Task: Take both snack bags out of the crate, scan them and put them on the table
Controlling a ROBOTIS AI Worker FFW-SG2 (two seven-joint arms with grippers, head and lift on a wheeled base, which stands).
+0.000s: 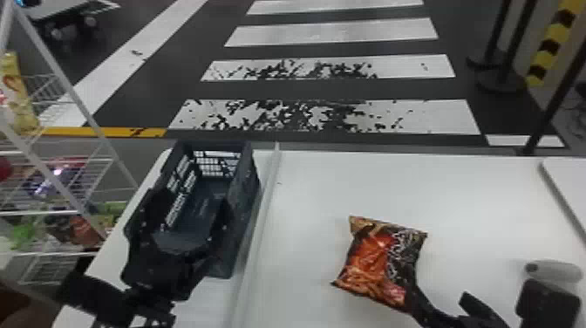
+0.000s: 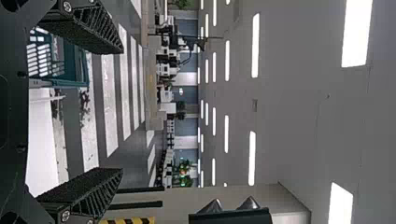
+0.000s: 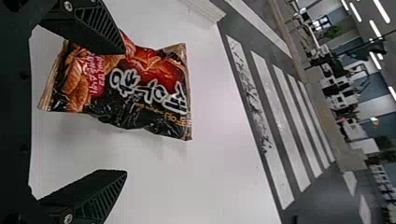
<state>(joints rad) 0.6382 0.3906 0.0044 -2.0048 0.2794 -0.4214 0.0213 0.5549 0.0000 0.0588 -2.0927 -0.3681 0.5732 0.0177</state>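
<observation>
Over the near half of the dark crate [image 1: 246, 209] is my left gripper [image 1: 185, 218], its fingers apart; it hides the crate's near part, and bare floor is visible farther in. My left gripper [image 2: 122, 109] is open in its wrist view too, with the crate [image 2: 77, 63] beyond it. One orange and black snack bag [image 1: 375, 257] lies on the white table [image 1: 331, 183]. At the bag's near right corner stands my right gripper [image 1: 438, 292], open. In the right wrist view, one finger of the right gripper [image 3: 125, 111] overlaps the snack bag [image 3: 140, 93]; whether they touch, I cannot tell.
A grey rounded object [image 1: 553, 270] and a dark block [image 1: 549, 301] are at the table's right. A wire rack [image 1: 56, 165] with packaged goods stands left of the crate. A raised strip [image 1: 261, 218] runs between crate and bag.
</observation>
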